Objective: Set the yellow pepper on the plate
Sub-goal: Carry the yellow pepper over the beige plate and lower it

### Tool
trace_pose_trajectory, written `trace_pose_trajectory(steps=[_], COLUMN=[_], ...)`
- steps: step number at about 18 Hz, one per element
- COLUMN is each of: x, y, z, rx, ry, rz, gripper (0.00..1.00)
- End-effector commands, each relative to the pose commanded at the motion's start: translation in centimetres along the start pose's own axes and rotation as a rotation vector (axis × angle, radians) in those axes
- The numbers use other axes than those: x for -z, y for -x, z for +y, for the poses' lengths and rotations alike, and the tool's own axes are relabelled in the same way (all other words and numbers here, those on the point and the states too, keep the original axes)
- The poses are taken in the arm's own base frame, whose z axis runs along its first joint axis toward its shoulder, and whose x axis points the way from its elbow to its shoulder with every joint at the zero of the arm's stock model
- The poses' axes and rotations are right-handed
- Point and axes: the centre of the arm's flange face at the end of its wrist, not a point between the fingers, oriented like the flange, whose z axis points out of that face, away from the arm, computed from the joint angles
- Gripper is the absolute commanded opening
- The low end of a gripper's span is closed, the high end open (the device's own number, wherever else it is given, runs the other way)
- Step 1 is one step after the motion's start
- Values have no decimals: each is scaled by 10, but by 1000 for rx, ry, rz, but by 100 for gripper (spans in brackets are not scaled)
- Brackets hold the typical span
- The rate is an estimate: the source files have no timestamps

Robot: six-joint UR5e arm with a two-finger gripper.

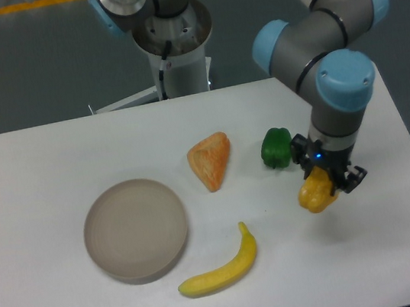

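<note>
The yellow pepper [316,192] hangs pinched in the black two-finger gripper [323,180] of the UR5e arm [330,57], above the white table [29,164] toward its right side. A green pepper [276,147] sits just beside it, an orange wedge [211,161] farther left. The grey plate [136,229] lies well apart, a banana [222,267] near its rim.

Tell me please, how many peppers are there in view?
2. The yellow pepper is held in the gripper at the table's right side; the green pepper sits just beside it, to the upper left.
</note>
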Motion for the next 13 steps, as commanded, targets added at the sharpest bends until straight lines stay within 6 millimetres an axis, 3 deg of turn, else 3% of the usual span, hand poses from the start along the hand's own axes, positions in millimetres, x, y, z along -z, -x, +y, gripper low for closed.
trace_pose_trajectory(steps=[7, 9, 13], x=[5, 4, -11], y=[-67, -92, -141], z=[-81, -114, -169], rx=[-37, -21, -28], ry=[-12, -18, -11], rz=[19, 27, 59], gripper=[0, 0, 0])
